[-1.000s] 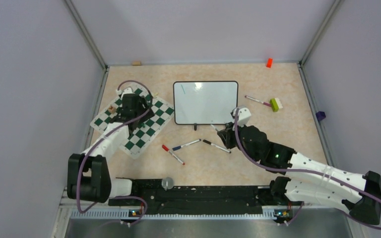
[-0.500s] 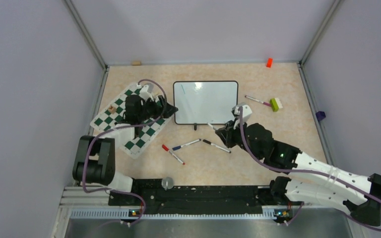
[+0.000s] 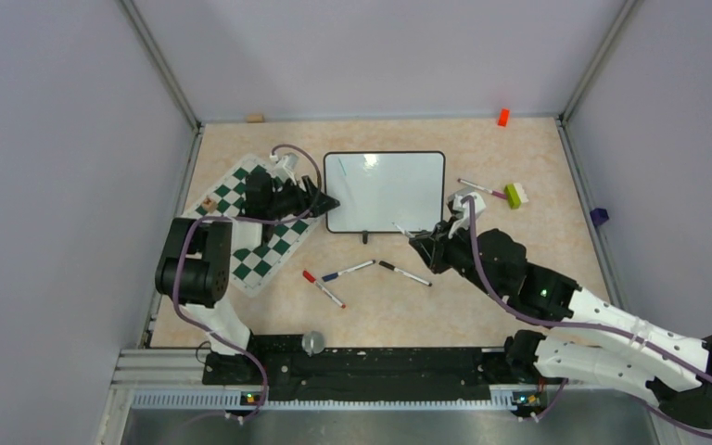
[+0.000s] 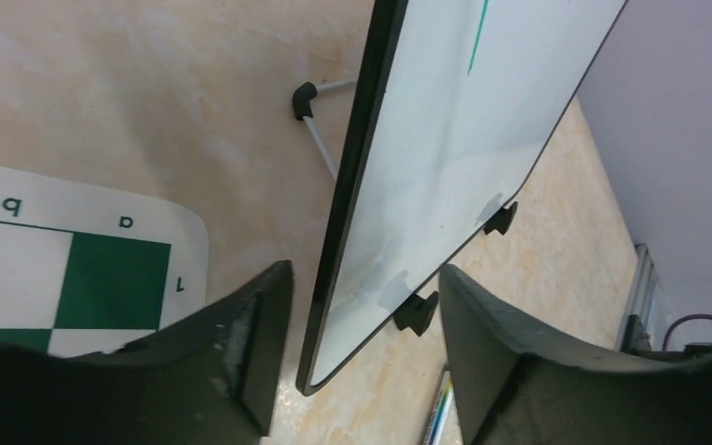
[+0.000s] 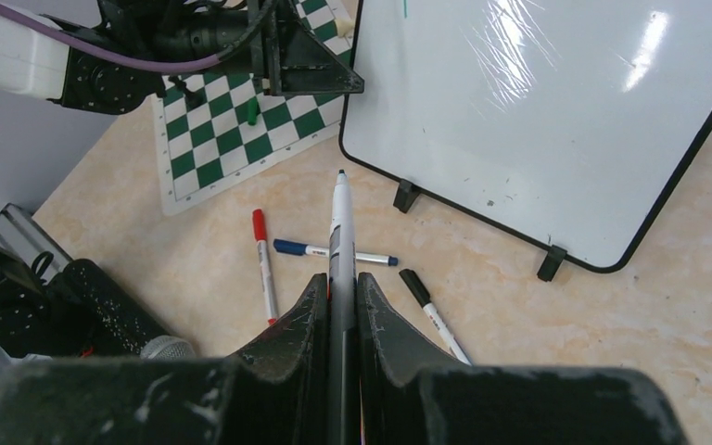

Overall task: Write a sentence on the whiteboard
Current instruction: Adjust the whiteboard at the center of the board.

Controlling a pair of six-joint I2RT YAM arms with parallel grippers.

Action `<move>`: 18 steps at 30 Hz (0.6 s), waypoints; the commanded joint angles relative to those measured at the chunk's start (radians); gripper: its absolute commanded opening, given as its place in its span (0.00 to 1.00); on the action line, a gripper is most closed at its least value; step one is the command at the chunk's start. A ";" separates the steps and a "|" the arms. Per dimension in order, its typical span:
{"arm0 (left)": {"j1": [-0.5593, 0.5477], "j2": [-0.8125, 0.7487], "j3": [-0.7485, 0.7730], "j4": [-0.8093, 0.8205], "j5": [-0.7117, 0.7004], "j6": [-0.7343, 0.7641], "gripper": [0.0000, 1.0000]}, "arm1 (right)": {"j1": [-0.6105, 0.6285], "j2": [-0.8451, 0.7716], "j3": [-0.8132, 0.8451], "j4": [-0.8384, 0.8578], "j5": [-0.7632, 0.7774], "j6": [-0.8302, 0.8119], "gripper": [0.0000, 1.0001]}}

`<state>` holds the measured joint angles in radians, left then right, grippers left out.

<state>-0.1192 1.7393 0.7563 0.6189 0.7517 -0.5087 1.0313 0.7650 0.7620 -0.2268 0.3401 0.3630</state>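
Beige bench, grey walls on three sides. Your whiteboard (image 3: 385, 190) rests mid-bench toward the back on its small feet, with one short green stroke (image 4: 477, 37) near its top edge. Your left fingers (image 3: 323, 199) are apart, straddling the board's left edge near the lower corner; you cannot tell whether they touch it. Your right fingers (image 3: 422, 246) are clamped on a marker (image 5: 338, 222), its tip well above the board, just past its near edge. Three more markers (image 3: 348, 271) lie nearby, beside the chess mat (image 3: 260, 250).
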 commanded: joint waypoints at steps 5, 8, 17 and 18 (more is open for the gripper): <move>-0.016 -0.024 -0.022 0.084 0.069 -0.007 0.45 | -0.002 -0.003 0.040 -0.006 0.019 0.017 0.00; -0.022 -0.045 -0.057 0.075 0.066 0.001 0.39 | -0.002 0.012 0.045 -0.009 0.013 0.012 0.00; -0.054 -0.135 -0.099 -0.051 0.022 0.082 0.25 | -0.005 0.095 0.088 -0.025 -0.013 -0.013 0.00; -0.057 -0.144 -0.106 -0.051 0.020 0.083 0.23 | -0.005 0.112 0.099 -0.029 -0.014 -0.017 0.00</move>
<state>-0.1604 1.6657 0.6708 0.5678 0.7628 -0.4633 1.0313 0.8413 0.7784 -0.2600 0.3363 0.3668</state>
